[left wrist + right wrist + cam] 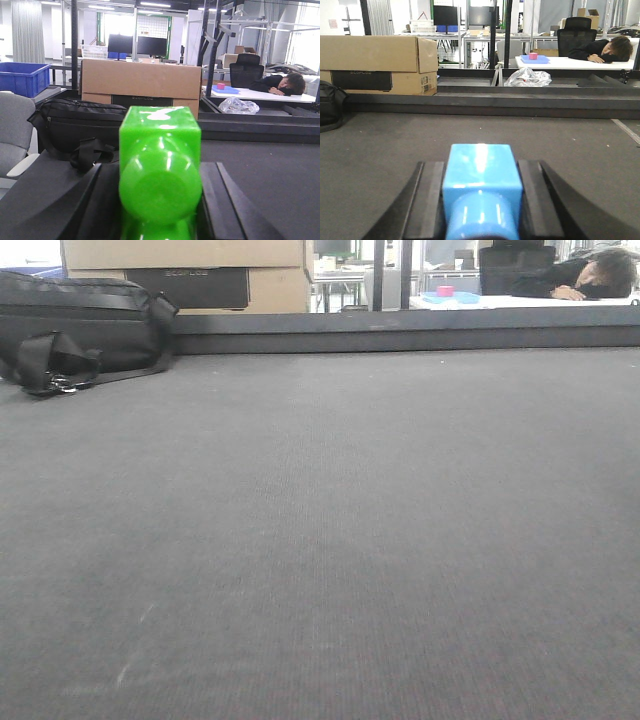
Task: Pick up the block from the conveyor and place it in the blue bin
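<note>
Green block (160,145) sits clenched in the left hand (160,172), and the right hand (482,175) is clamped on a blue block (481,167), so the grabbing part looks done. The blue bin (20,79) sits well apart, off past the conveyor (320,540) edge, so both drops are left to do.

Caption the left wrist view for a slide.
Left gripper clamps a green block, dark conveyor ahead; black bag, cardboard box and blue bin beyond.
</note>
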Motion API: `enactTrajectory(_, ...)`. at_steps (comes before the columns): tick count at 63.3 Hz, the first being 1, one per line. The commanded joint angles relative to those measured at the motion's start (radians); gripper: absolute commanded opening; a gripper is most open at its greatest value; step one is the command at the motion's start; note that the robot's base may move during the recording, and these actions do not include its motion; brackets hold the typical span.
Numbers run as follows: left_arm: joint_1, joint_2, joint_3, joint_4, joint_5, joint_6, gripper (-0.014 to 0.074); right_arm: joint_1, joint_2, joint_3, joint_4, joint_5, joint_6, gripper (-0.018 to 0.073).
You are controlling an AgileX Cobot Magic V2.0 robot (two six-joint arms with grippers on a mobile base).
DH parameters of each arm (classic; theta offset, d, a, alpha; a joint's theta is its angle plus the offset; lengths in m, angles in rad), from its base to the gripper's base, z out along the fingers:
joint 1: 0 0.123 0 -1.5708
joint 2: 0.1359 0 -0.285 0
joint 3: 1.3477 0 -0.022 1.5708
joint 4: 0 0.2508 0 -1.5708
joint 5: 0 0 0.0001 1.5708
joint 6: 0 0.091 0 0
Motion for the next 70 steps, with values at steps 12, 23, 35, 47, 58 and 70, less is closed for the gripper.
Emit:
enactTrajectory(12, -0.006, -0.006, 0.001, -0.002, -0.025, -0.005, -0.0111, 0.001, -0.004, 0.000, -0.002, -0.014, -0.006, -0.0162)
enactTrajectory(23, -0.006, -0.006, 0.001, -0.002, -0.025, -0.005, -0.0111, 0.001, -0.004, 0.000, -0.002, -0.014, -0.006, -0.0162)
enactTrajectory(35, -0.006, -0.006, 0.001, -0.002, -0.025, -0.005, -0.0111, 0.001, -0.004, 0.000, -0.002, -0.014, -0.006, -0.0162)
enactTrajectory(47, -0.006, -0.008, 0.001, -0.002, -0.026, -0.005, -0.0111, 0.001, -0.004, 0.000, -0.002, -0.014, -0.006, -0.0162)
enactTrajectory(58, -0.006, -0.008, 0.001, -0.002, -0.026, -0.005, -0.0111, 0.001, -0.004, 0.000, -0.002, -0.014, -0.006, -0.0162)
enactTrajectory(70, -0.006, -0.008, 0.001, -0.002, -0.026, -0.005, -0.0111, 0.001, -0.004, 0.000, -0.002, -0.016, -0.006, -0.0162)
